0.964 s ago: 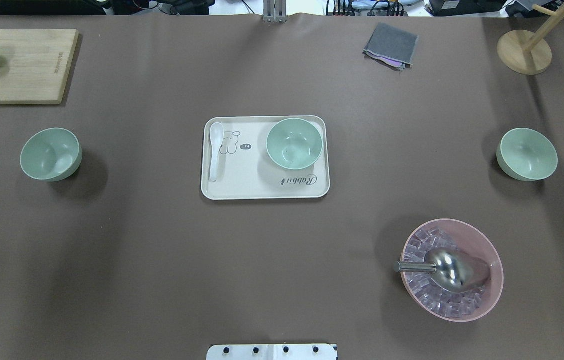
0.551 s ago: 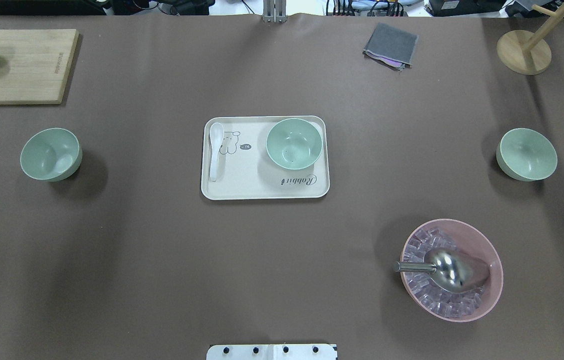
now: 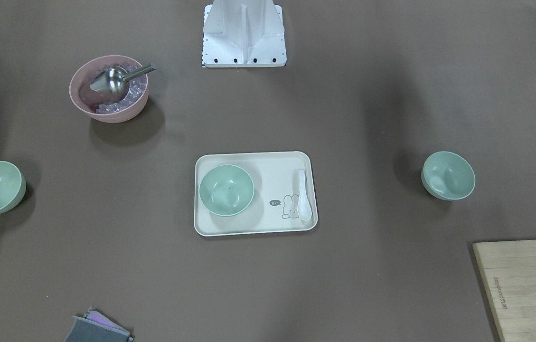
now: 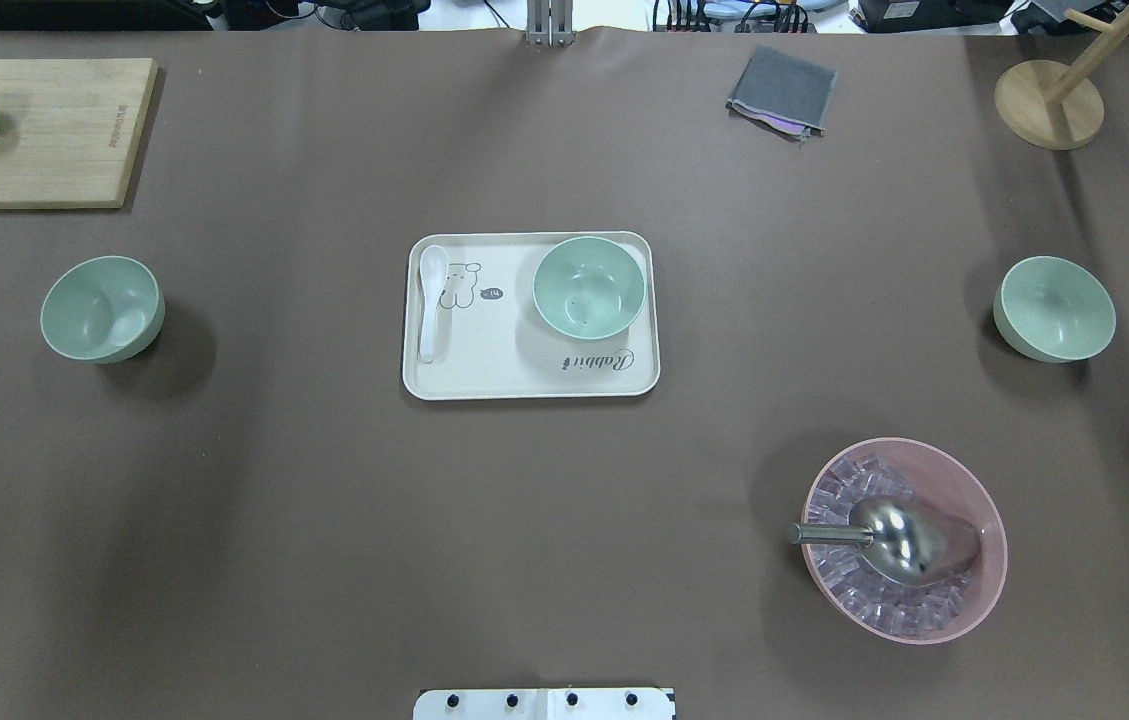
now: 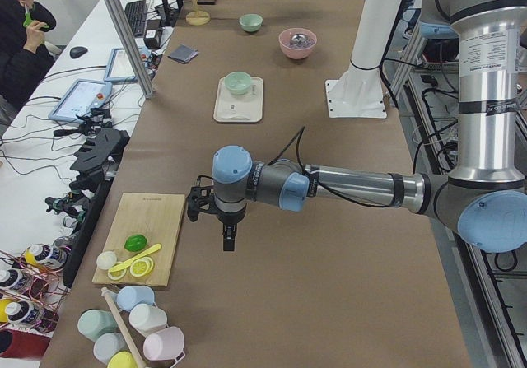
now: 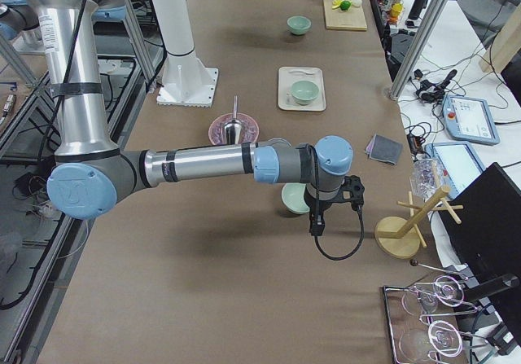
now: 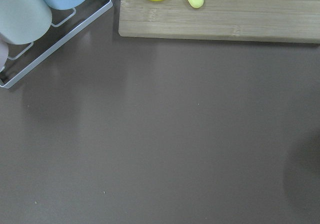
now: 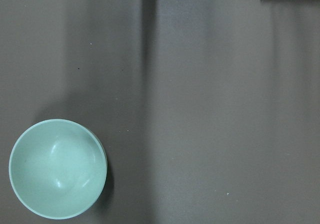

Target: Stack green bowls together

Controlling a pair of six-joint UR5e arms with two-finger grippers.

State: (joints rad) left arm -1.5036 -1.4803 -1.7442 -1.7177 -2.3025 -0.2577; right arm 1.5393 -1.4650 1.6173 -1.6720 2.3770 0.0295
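Observation:
Three pale green bowls stand apart. One bowl [image 4: 102, 308] is at the table's left, one [image 4: 589, 287] sits on the cream tray [image 4: 524, 378] in the middle, and one [image 4: 1054, 308] is at the right. The right wrist view looks down on the right bowl [image 8: 57, 168]. My left gripper [image 5: 229, 240] hangs over the table near the cutting board, seen only in the exterior left view. My right gripper [image 6: 316, 225] hangs beside the right bowl [image 6: 293, 199], seen only in the exterior right view. I cannot tell whether either is open or shut.
A pink bowl [image 4: 984, 590] with ice and a metal scoop stands front right. A white spoon [image 4: 431, 300] lies on the tray. A wooden cutting board [image 4: 44, 135] with fruit is back left; a grey cloth [image 4: 782, 90] and a wooden stand [image 4: 1047, 105] are at the back.

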